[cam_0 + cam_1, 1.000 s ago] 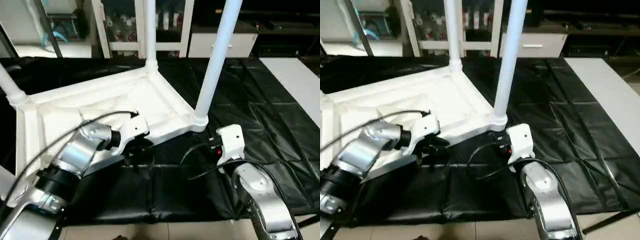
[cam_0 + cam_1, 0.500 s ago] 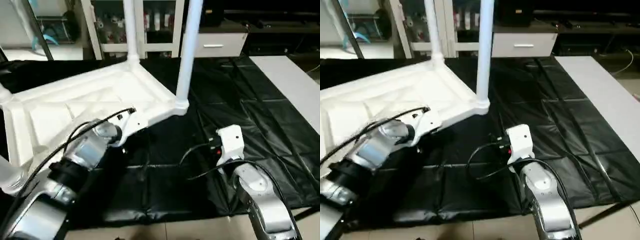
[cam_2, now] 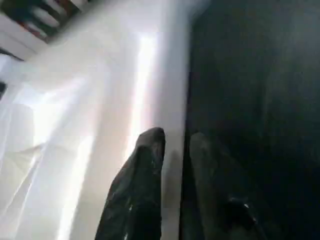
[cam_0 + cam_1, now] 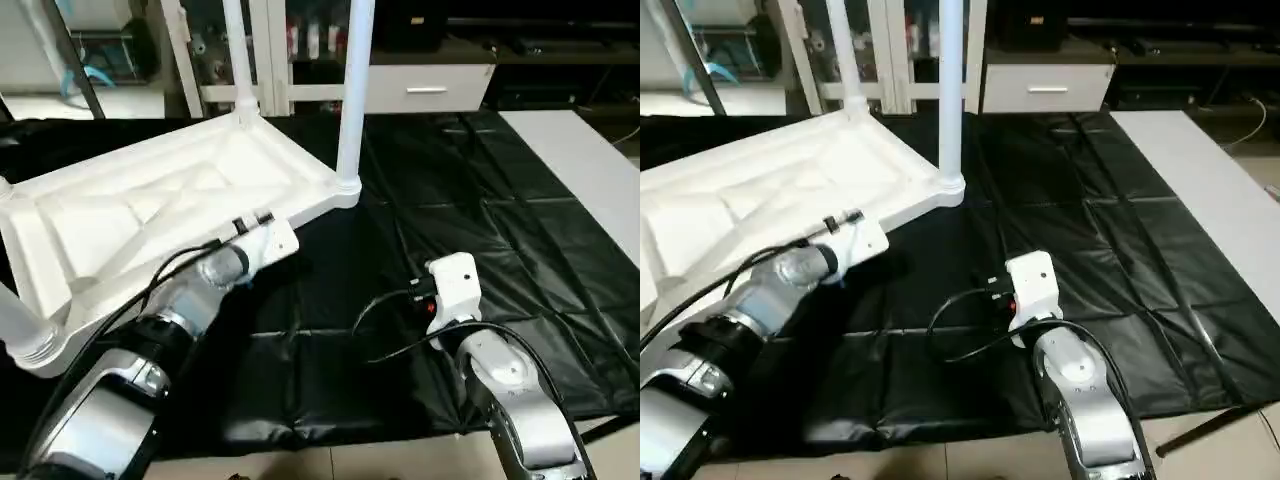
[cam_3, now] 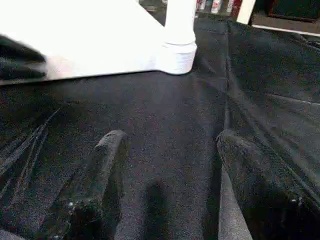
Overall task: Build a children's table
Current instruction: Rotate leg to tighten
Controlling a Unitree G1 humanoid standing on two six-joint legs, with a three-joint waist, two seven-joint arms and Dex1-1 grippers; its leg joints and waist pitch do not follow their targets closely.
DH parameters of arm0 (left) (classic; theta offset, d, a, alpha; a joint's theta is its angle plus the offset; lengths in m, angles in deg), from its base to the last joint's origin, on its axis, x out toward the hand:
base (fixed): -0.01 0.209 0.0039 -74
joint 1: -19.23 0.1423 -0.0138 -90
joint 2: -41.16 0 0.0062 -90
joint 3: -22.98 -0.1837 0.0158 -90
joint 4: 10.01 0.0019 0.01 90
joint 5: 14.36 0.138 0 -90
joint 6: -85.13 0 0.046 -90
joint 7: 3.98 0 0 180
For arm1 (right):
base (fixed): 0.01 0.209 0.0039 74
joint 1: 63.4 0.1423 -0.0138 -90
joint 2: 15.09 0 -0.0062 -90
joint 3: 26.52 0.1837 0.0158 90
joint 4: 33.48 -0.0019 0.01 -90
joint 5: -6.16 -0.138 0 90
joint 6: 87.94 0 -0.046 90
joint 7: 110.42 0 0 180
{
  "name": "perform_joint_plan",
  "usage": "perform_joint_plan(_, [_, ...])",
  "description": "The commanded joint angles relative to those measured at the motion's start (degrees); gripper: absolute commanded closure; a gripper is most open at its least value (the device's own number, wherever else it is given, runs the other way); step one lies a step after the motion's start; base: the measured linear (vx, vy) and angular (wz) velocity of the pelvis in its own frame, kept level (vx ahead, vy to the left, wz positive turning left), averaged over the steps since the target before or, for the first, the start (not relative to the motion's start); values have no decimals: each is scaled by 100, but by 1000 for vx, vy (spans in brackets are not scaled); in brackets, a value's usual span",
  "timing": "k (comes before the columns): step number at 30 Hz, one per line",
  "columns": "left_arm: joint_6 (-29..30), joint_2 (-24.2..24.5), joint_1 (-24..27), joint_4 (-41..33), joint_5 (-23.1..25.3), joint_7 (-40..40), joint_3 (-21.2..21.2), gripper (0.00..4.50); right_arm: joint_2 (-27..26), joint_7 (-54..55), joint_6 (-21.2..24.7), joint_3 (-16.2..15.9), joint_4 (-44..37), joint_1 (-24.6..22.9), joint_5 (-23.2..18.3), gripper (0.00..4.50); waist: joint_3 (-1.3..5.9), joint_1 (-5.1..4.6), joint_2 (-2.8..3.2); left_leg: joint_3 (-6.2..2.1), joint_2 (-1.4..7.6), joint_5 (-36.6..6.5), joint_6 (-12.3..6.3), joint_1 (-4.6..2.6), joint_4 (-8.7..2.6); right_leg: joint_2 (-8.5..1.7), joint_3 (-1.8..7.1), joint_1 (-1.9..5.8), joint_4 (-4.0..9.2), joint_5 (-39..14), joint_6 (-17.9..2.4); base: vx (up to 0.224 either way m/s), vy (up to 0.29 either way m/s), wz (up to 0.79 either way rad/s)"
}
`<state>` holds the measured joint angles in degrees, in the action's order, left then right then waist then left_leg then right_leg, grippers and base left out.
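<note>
step: repositioning upturned white plastic square tabletop (image 4: 170,215) | left gripper (image 3: 172,145) pinches its near rim | right gripper (image 5: 170,145) open, empty | next: steady tabletop, check legs (image 4: 353,90)

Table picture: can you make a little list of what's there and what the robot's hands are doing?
table top: white, upside down, tilted on the black cover
legs: at least three white ones plugged in, nearest
left gripper: fingers pinching the top's rim
right gripper: open, holding nothing, over the black cover
</note>
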<state>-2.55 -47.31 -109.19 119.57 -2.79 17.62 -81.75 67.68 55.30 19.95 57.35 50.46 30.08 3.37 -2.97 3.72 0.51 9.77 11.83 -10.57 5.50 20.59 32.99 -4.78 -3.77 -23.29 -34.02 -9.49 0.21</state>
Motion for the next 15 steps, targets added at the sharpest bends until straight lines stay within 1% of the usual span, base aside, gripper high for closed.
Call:
perform_joint_plan(1, [59, -224, 357, -1102, -1432, 878, 882, 338, 26, -38, -80, 43, -70, -56, -73, 142, 388, 62, 8, -17, 80, -1166, -96, -7, -361, -307, 233, 318, 325, -840, -1335, 0, 0, 0])
perform_joint_plan(2, [273, -223, 583, -1579, -1937, 1294, 1055, 338, 29, -51, -97, 62, -64, -55, -83, 142, 380, 70, 7, 1, 99, -1188, -133, 8, -366, -305, 239, 298, 327, -800, -1434, 0, 0, 0])
perform_joint_plan(3, [528, -168, 868, -2138, -2496, 1798, 1218, 338, 30, -67, -121, 82, -57, -53, -95, 142, 378, 86, -18, 14, 98, -1217, -131, -15, -359, -301, 236, 286, 318, -831, -1438, 0, 0, 0])
perform_joint_plan(4, [594, -75, 1049, -2424, -2756, 2080, 1261, 338, 29, -82, -141, 94, -47, -47, -107, 142, 368, 82, -7, 3, 104, -1190, -154, 43, -384, -320, 236, 315, 279, -898, -1452, 0, 0, 0])
perform_joint_plan(5, [564, 80, 1278, -2688, -3050, 2363, 1299, 338, 25, -98, -154, 97, -47, -43, -117, 142, 373, 80, 19, 21, 100, -1315, -162, -8, -371, -287, 230, 256, 316, -1097, -1346, 0, 0, 0])
perform_joint_plan(6, [542, 126, 1339, -2751, -3121, 2428, 1307, 338, 23, -102, -157, 97, -49, -43, -119, 142, 364, 56, 15, 24, 92, -1327, -179, 10, -375, -272, 235, 258, 328, -1149, -1280, 0, 0, 0])
perform_joint_plan(7, [761, 499, 1736, -3152, -3469, 2890, 1349, 338, 52, -201, -208, 77, -38, -22, -154, 142, 349, 49, 17, 37, 83, -1398, -167, -5, -381, -243, 236, 235, 352, -1278, -1160, 0, 0, 0])
perform_joint_plan(8, [1105, 837, 2117, -3530, -3830, 3295, 1475, 338, 89, -292, -257, 54, -28, 2, -173, 142, 347, 33, 29, -6, 103, -1402, -111, 41, -421, -277, 237, 284, 314, -1392, -1058, 0, 0, 0])
perform_joint_plan(9, [1105, 837, 2117, -3530, -3830, 3295, 1475, 338, 89, -292, -257, 54, -28, 2, -173, 142, 327, 9, 42, 10, 96, -1507, -67, 7, -423, -243, 241, 229, 342, -1557, -999, 0, 0, 0])
perform_joint_plan(10, [1429, 1168, 2493, -3815, -4134, 3627, 1680, 338, 113, -346, -278, 52, -20, 26, -194, 142, 322, -3, 43, 25, 88, -1573, -46, -19, -414, -219, 243, 208, 352, -1613, -976, 0, 0, 0])
perform_joint_plan(11, [1581, 1434, 2778, -3996, -4184, 3865, 1839, 338, 124, -386, -293, 59, -2, 49, -219, 142, 334, -1, 50, 14, 98, -1528, -26, -25, -412, -234, 256, 213, 326, -1505, -997, 0, 0, 0])
perform_joint_plan(12, [1579, 1641, 3034, -4090, -4138, 4008, 2016, 338, 148, -416, -311, 51, 30, 78, -209, 142, 312, -19, 42, 6, 99, -1615, -12, -12, -432, -221, 250, 211, 335, -1563, -968, 0, 0, 0])
perform_joint_plan(13, [1569, 1762, 3198, -4154, -4099, 4085, 2138, 338, 164, -433, -322, 42, 45, 92, -196, 142, 295, -48, -29, 15, 94, -1662, -30, 6, -445, -208, 248, 216, 354, -1697, -903, 0, 0, 0])
perform_joint_plan(14, [1602, 1924, 3429, -4276, -4134, 4164, 2326, 338, 164, -444, -325, 46, 67, 112, -194, 142, 284, -33, -28, 15, 90, -1790, -13, -31, -449, -209, 250, 191, 386, -2024, -808, 0, 0, 0])
perform_joint_plan(15, [1639, 2104, 3722, -4410, -4215, 4211, 2607, 338, 156, -457, -321, 49, 98, 137, -199, 142, 288, -23, 8, 6, 95, -1810, 7, -45, -444, -225, 261, 180, 376, -2039, -807, 0, 0, 0])
